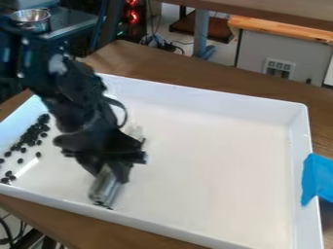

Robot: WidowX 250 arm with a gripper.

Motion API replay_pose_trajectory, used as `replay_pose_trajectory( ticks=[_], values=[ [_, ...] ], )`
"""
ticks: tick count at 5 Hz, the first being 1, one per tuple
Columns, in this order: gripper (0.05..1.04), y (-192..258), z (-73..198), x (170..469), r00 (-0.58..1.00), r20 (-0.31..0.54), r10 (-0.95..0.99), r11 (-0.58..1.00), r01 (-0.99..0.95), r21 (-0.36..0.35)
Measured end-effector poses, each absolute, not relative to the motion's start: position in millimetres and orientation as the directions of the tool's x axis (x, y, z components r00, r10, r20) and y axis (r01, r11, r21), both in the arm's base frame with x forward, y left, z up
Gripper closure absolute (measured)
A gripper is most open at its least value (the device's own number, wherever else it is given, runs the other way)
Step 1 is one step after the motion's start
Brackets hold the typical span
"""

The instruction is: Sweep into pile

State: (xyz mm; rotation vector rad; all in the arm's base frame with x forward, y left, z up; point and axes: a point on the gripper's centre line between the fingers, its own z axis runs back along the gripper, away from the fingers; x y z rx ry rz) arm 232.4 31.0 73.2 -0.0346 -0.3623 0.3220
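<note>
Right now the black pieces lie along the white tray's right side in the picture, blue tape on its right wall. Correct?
No, wrong side: the camera view shows the black pieces along the left side of the tray. The blue tape is on its right wall.

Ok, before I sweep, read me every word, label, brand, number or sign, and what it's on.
No readable text.
Silvery cylinder: dark marks at its lower end, too small to tell if they are print.
White plate in the background: dark openings, no lettering I can make out.
Blue tape: no writing visible.
</note>
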Motion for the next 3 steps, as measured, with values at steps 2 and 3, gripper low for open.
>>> replay_pose_trajectory(
  ticks=[2, 3],
  values=[
    [0.708, 91, 76, 196, 0.918, 0.255, 0.304, 0.952, -0.304, -0.042],
    [0.708, 130, 83, 183, 0.919, 0.237, 0.314, 0.948, -0.319, -0.019]
  ],
)
